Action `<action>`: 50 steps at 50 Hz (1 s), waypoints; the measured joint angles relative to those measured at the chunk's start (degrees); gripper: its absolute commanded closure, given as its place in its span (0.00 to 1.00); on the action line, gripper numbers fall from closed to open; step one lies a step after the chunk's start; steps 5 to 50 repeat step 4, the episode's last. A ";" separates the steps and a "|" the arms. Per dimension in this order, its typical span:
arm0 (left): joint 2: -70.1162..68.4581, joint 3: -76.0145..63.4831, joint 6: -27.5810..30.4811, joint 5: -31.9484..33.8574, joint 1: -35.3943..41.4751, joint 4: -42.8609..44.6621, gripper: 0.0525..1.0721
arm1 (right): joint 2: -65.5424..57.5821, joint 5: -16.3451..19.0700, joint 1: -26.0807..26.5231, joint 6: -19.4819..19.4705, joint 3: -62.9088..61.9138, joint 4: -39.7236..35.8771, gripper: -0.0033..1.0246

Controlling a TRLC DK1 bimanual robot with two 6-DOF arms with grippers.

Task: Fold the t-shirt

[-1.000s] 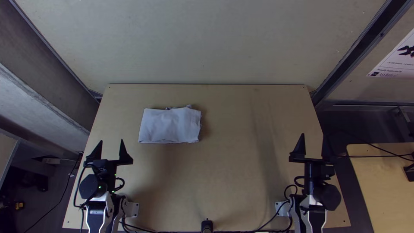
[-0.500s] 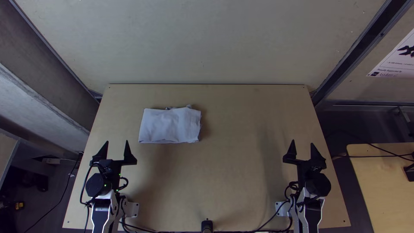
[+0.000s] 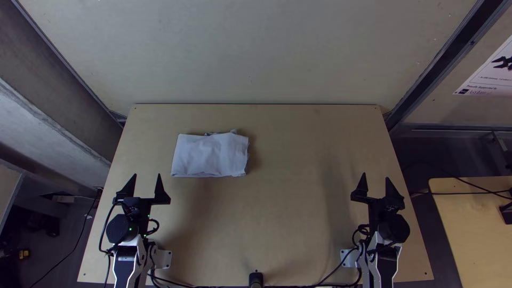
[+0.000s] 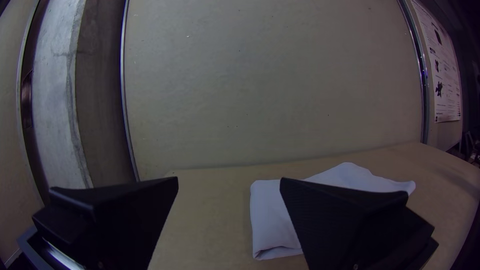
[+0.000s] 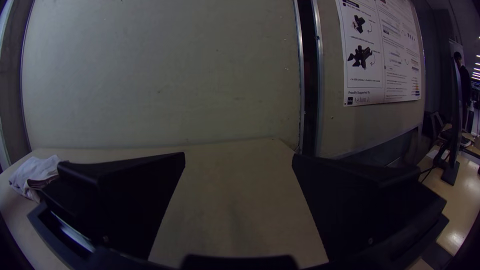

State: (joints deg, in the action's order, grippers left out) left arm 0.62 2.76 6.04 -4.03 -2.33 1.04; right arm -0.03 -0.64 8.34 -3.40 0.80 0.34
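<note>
My left gripper (image 3: 147, 174) points to twelve o'clock, its fingers wide apart, gripping nothing. My right gripper (image 3: 376, 176) points that way too, just as widely open and empty. The pale T-shirt (image 3: 210, 155) lies on the table (image 3: 288, 213) at two o'clock from my left, well apart, folded into a rectangle, slightly rumpled along its twelve-o'clock edge.

And there's a finger (image 4: 345, 220) of the left hand (image 3: 147, 175) hiding part of the shirt (image 4: 270, 215)! Out past the right hand (image 3: 375, 176), the poster (image 3: 488, 74) gets cut by the edge, fine print too tiny.
</note>
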 measured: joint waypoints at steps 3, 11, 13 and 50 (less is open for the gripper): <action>0.00 0.00 0.00 0.02 0.00 0.00 0.04 | 0.00 0.00 0.00 0.00 0.00 0.00 0.04; 0.00 0.00 0.00 0.02 0.00 0.00 0.04 | 0.00 0.00 0.00 0.00 0.00 0.00 0.04; 0.00 0.00 0.00 0.02 0.00 0.00 0.04 | 0.00 0.00 0.00 0.00 0.00 0.00 0.04; 0.00 0.00 0.00 0.02 0.00 0.00 0.04 | 0.00 0.00 0.00 0.00 0.00 0.00 0.04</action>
